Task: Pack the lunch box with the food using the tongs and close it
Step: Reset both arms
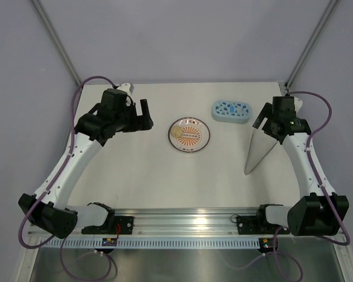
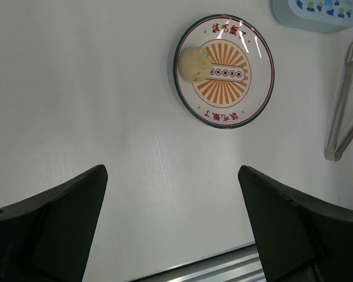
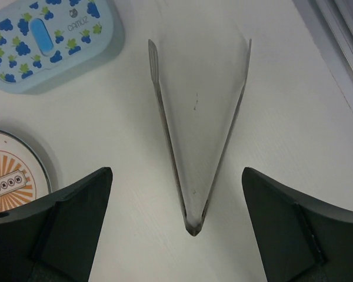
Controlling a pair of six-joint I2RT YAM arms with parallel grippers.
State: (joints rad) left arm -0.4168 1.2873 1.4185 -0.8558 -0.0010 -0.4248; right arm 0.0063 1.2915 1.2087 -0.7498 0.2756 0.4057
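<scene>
Your right gripper (image 3: 176, 176) hangs over the tongs (image 1: 257, 148) with its jaws spread wide and nothing between them. The tongs lie flat on the table (image 1: 135, 176), unheld. Their V is open, with the joined end pointing back toward the arm bases and the two tips pointing away. In the right wrist view the joint sits between your two fingers (image 3: 59, 229), apart from both.

The lunch box (image 3: 53, 44) rests just left of the tong tips, at the far side of the table. A blue-patterned lid lies flat on top of it, so you cannot see inside.

The food (image 2: 193, 63) is one pale round piece. It sits on the left part of the plate (image 2: 256, 94), which stands near the middle of the table, left of the tongs and nearer to you than the box.

Your left gripper (image 2: 172, 170) is also fully open and empty. It is raised well to the left of the plate, with bare table beneath it.

Nothing lies between the tongs and the plate or the box. The only obstruction you can see is the lid covering the box.
</scene>
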